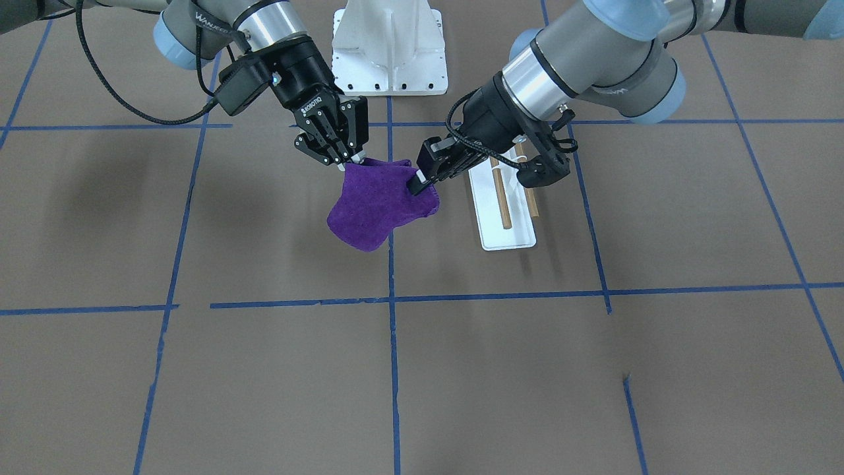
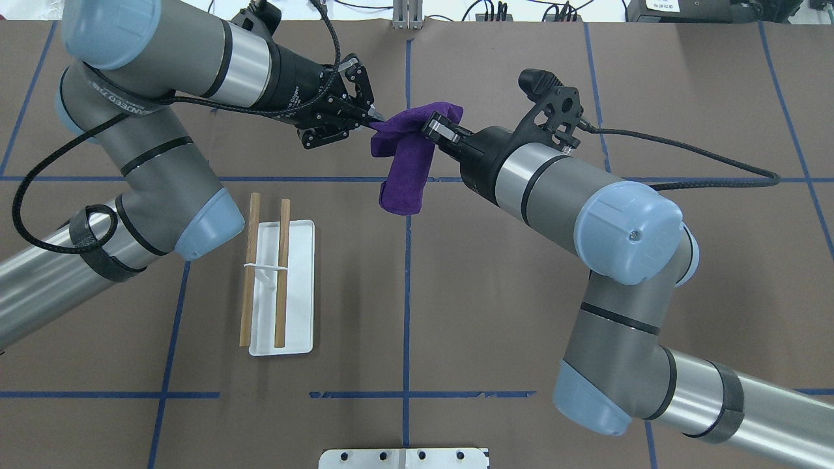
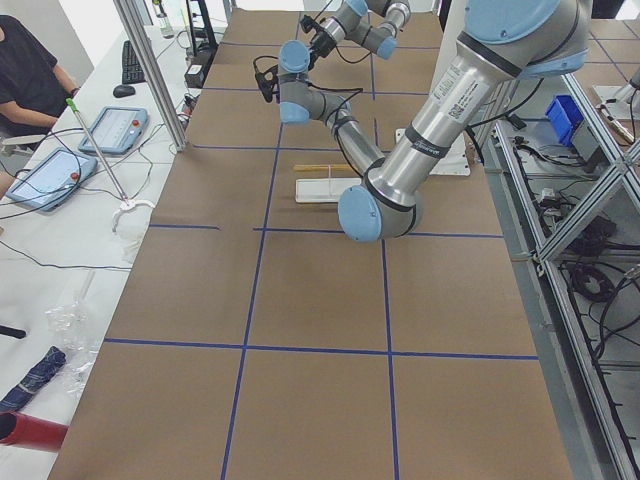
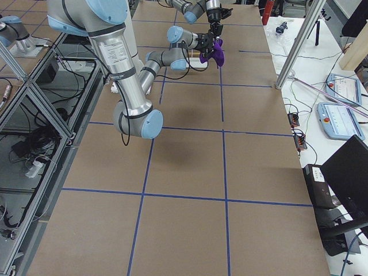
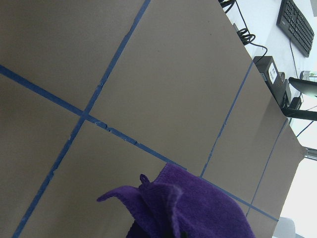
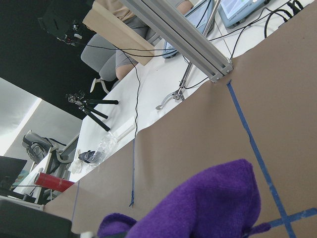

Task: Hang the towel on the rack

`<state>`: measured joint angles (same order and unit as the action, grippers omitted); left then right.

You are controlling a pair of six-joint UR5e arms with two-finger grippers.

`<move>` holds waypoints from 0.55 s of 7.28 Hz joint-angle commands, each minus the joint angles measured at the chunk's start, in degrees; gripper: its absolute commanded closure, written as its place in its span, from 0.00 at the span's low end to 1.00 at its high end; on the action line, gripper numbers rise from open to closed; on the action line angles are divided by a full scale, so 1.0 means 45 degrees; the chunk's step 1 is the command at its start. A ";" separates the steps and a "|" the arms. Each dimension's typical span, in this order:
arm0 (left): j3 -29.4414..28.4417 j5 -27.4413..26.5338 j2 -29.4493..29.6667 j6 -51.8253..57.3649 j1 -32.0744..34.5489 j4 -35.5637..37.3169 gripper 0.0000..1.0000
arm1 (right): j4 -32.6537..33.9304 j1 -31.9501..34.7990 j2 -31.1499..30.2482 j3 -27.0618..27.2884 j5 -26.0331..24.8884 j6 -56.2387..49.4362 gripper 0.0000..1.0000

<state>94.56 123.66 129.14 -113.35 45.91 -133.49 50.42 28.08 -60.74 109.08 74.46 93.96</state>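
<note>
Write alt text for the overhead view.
The left gripper and right gripper each pinch the top of a purple towel, which hangs between them over the brown table. The rack stands to the left, nearer the robot, its two dowels bare.

One camera looks down from behind the robot point(image 2: 156, 169). One faces the robot from across the tabletop point(image 1: 264, 396). Two sit far off at its ends, looking along it. Two wrist cameras both show the purple towel point(image 5: 188, 208) up close.
</note>
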 commanded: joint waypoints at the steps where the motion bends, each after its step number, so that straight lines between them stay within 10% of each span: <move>1: 0.0001 0.0000 -0.0007 -0.0007 0.0032 -0.0003 1.00 | 0.0044 -0.0108 -0.0038 0.0095 0.0036 0.0019 0.00; 4: 0.0079 0.0019 0.0032 -0.0007 0.0188 0.0016 1.00 | 0.0142 0.0047 -0.1281 0.0912 0.1359 -0.0582 0.00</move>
<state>94.74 123.69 129.24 -113.38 46.41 -133.50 50.99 27.94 -63.43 111.41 77.88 92.96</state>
